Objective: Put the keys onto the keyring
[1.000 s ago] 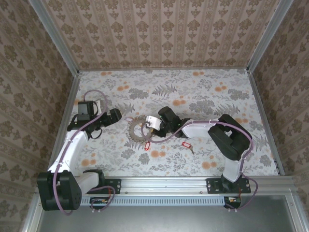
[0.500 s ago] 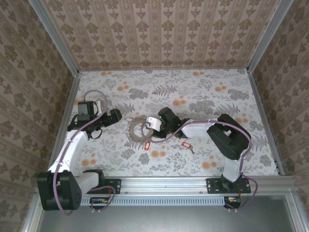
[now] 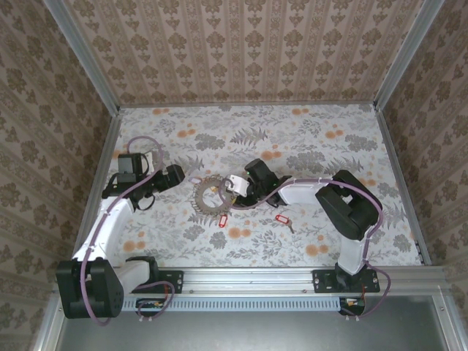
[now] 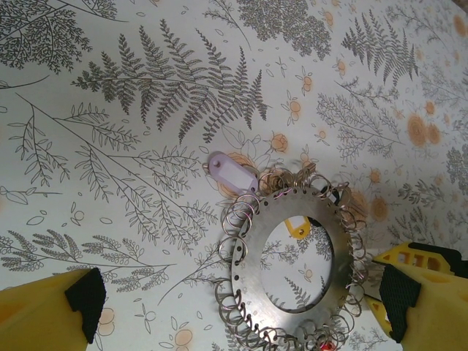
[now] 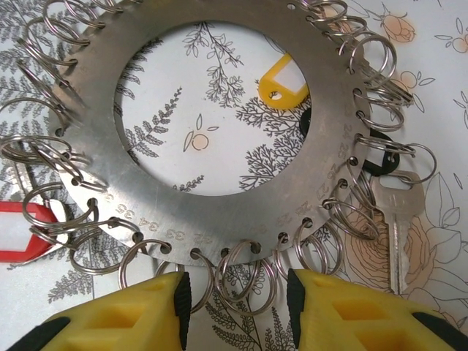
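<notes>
The keyring [image 3: 210, 196] is seen lying flat on the floral worktop [image 3: 314, 139]. It is a grey metal disc with a wide hollow centre, and its rim is hung all round with small split rings [image 5: 241, 274].

The right hand [image 5: 238, 296] is poised at the keyring's edge. Its yellow fingers [image 5: 124, 322] are set narrowly apart, and a few split rings lie in the gap between them. Whether the pads touch those rings cannot be told, and nothing is seen to be gripped.

A yellow tag [image 5: 285, 84] is glimpsed through the keyring's hollow, partly tucked under the disc. A bare metal key [image 5: 395, 219] is laid against the split rings at the keyring's rim. In the left wrist view a lilac tag [image 4: 232, 172] is found just beyond the keyring.

The left hand [image 4: 241, 301] is spread wide and nothing is held in it.

From above, a red-tagged key [image 3: 223, 219] is seen just beside the keyring's near rim. A second red-tagged key [image 3: 280, 218] is placed well apart from the keyring, toward the right arm
</notes>
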Controlling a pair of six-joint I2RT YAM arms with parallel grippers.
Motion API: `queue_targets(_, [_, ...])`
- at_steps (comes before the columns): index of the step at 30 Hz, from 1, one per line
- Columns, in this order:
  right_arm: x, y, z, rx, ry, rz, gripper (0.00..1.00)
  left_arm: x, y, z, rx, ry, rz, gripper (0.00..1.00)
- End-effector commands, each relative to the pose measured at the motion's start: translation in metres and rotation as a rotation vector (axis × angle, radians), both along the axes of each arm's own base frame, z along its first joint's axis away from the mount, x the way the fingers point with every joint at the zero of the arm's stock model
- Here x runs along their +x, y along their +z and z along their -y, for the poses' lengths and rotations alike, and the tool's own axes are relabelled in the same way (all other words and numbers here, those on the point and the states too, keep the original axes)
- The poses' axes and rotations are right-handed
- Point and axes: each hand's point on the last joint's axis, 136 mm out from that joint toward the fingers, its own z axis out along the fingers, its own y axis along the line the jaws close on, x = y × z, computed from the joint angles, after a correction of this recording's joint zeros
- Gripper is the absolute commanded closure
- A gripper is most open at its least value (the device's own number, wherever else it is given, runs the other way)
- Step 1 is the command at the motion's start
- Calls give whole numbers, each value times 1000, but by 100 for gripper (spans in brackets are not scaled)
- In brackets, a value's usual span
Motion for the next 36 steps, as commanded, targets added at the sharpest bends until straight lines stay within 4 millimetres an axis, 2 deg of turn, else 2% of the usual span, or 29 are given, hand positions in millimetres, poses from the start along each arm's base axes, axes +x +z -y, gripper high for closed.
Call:
queue_targets(1, [5,-5,4,-47,-38,36,59,0,-2,2,-12,-11,6,0])
queue_targets(3, [8,-4,5,-54,-53,49,62,0,-2,2,-13,-10,7,0])
queue_targets(5, [11,-3,5,-66,-62,66,69,0,-1,2,-14,-10,6,0])
queue_targets(12, [10,-1,3,-75,-51,87,76,-1,0,2,-13,-11,8,0])
queue_targets(18, [8,1,0,-73,-44,105,89,0,-1,1,-12,-8,8,0])
queue_targets(25, [3,24,-4,-1,-13,150,99,-1,3,8,-12,-52,47,0])
queue_targets(29, [-6,43,-5,69,4,171,100,-2,17,30,-22,-188,170,1])
queue_targets(32, [-15,55,-5,123,18,175,100,-12,30,60,-7,-370,307,2])
queue_targets(34, [-20,62,-6,161,22,173,100,-23,50,80,-109,-465,404,2])
queue_targets(36, [-25,66,-5,191,22,170,100,-33,66,93,-173,-544,525,6])
